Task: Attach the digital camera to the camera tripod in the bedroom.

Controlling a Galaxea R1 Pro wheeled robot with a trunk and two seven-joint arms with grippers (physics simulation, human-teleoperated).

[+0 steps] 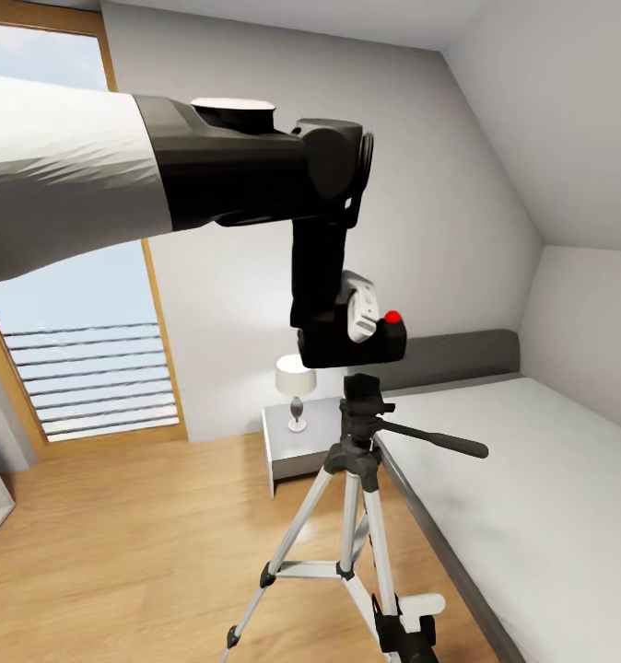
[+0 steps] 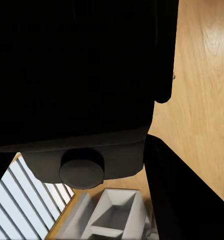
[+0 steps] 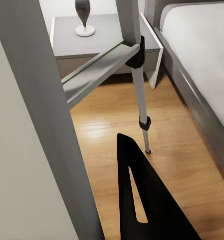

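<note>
My left gripper (image 1: 347,333) points down from the left arm and is shut on the digital camera (image 1: 387,344), a small black box with a red button (image 1: 393,317). The camera hangs just above the black head (image 1: 364,398) of the camera tripod (image 1: 351,516), with a thin gap between them. In the left wrist view the camera's dark body (image 2: 72,70) and its round lens (image 2: 82,169) sit between the fingers (image 2: 184,192). Low down, my right gripper (image 1: 404,631) clasps a silver tripod leg (image 3: 37,125). One finger (image 3: 141,200) lies beside the leg and the other is hidden.
The bed (image 1: 541,479) with a white mattress runs along the right, close to the tripod's pan handle (image 1: 439,440). A grey nightstand (image 1: 297,451) with a small lamp (image 1: 295,387) stands behind the tripod. A tall window (image 1: 80,350) is at the left, with wood floor (image 1: 126,543) in front.
</note>
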